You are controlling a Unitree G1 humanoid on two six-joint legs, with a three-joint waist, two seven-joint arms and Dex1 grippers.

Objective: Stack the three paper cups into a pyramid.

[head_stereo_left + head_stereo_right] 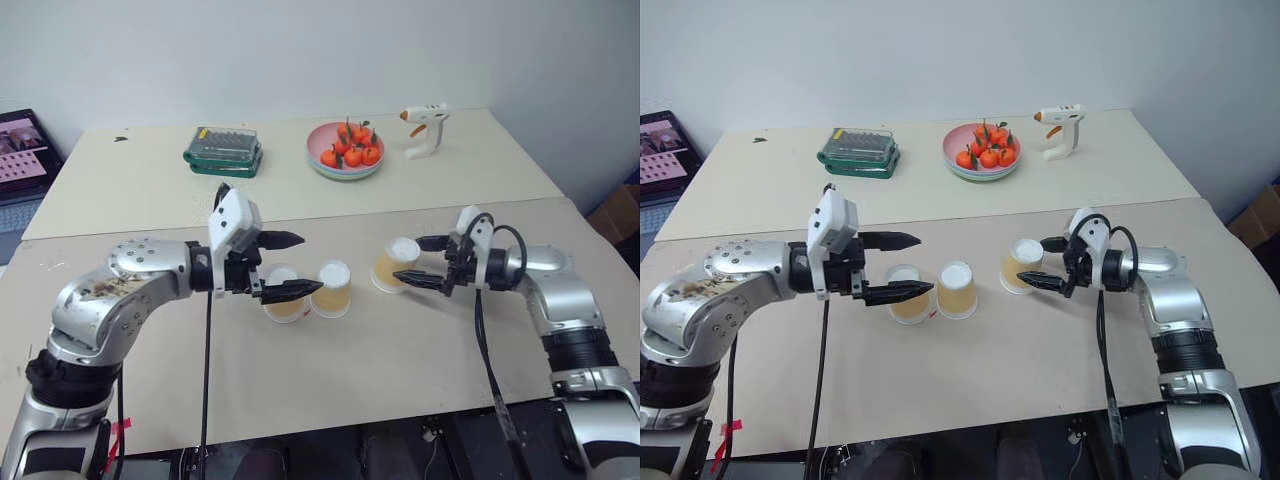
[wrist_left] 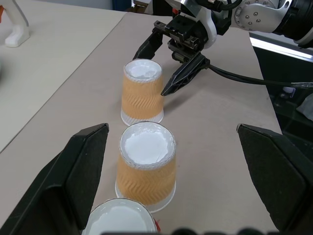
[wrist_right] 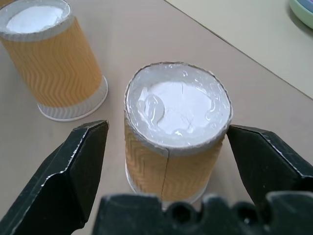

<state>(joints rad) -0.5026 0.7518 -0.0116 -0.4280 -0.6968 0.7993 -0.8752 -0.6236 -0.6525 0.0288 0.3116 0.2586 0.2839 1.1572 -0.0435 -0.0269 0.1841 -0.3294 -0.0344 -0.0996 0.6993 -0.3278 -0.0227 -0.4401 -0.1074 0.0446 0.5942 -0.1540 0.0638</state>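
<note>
Left eye view | both hands wide open, empty | right hand (image 1: pixel 424 262) straddles right cup (image 1: pixel 395 265) | fruit plate (image 1: pixel 345 150) behind

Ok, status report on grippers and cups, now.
Left gripper open by the left cup. Right gripper open, straddling the right cup, no grip yet. Middle cup upside down, unstacked. Nothing in the way.

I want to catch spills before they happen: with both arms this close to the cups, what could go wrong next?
1. The right gripper has open fingers on either side of the right cup; a crooked squeeze could dent the thin paper or tip it.
2. The middle cup and left cup stand close together, so the open left gripper may knock one while reaching.
3. Both arms point inward and could collide.
</note>
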